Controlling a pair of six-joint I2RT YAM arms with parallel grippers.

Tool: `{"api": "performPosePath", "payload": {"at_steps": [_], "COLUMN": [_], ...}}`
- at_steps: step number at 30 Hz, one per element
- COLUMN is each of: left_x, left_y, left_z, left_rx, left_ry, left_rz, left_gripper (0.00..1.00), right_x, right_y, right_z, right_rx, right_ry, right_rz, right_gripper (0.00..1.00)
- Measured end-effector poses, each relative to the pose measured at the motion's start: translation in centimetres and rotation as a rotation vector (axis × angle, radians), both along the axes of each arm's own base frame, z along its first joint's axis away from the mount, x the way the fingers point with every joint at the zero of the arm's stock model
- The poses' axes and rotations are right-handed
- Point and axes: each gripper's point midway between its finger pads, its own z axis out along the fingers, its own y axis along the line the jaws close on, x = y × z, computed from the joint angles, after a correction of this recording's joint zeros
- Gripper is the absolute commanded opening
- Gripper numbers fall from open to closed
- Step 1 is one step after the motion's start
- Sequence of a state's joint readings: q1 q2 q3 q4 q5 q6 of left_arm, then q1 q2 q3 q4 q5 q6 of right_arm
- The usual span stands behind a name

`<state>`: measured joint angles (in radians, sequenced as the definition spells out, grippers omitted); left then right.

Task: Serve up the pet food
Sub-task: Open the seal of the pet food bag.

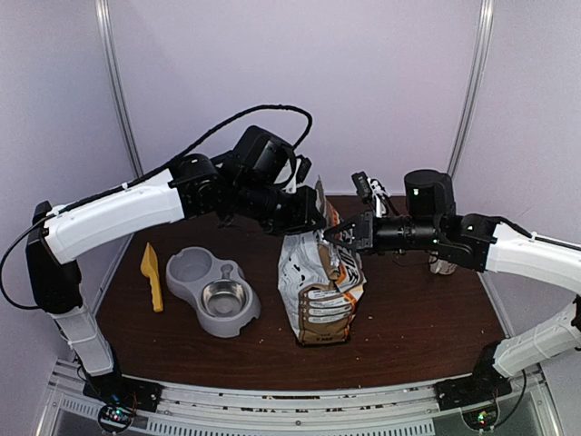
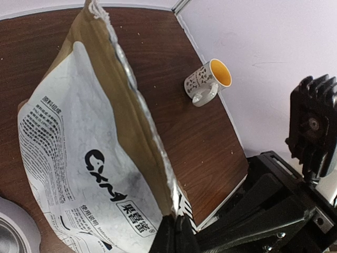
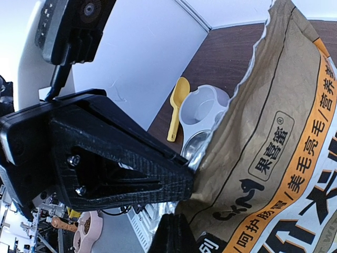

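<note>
Now, on the counter (image 1: 408, 309), the bag (image 1: 318, 291) stands upright.
Left tool (image 1: 316, 223) and right tool (image 1: 334, 236) are each clamped tight on its top rim; pet food hidden from view; grey bowl (image 1: 213, 291) nearby.

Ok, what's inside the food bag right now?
Nothing shows. The bag is pinched at its top by the left gripper and right gripper; its walls hide any contents.
</note>
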<state>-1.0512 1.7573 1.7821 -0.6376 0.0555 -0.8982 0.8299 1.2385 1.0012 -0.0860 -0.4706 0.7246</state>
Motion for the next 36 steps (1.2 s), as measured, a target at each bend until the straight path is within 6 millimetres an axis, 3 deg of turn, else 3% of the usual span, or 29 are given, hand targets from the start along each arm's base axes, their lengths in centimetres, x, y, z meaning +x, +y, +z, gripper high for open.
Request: {"api": "performPosePath", "payload": {"at_steps": [12, 17, 30, 33, 36], "left_x": [-0.3, -0.4, -0.4, -0.4, -0.4], "left_y": [-0.2, -0.4, -0.4, -0.4, -0.3], "left_z": [0.3, 0.6, 0.7, 0.6, 0.6], "left_rx": [-0.019, -0.031, -0.028, -0.026, -0.024], "left_ry": [-0.038, -0.049, -0.059, -0.06, -0.062], "left_rz": [-0.033, -0.04, -0.047, -0.048, -0.05], "left_gripper": [0.0, 0.0, 0.0, 0.0, 0.0], "right_x": [-0.2, -0.4, -0.3, -0.2, -0.3], "right_y": [-0.1, -0.3, -0.4, 0.0, 0.4], "right_z": [0.2, 0.7, 0.3, 0.2, 0.3], "right_rx": [-0.05, -0.096, -0.193, -0.204, -0.208], "right_ry": [-0.031, -0.058, -0.074, -0.072, -0.078], "right_rz": [-0.039, -0.061, -0.09, -0.086, -0.077], "right_gripper": [0.0, 0.07, 0.14, 0.11, 0.0]}}
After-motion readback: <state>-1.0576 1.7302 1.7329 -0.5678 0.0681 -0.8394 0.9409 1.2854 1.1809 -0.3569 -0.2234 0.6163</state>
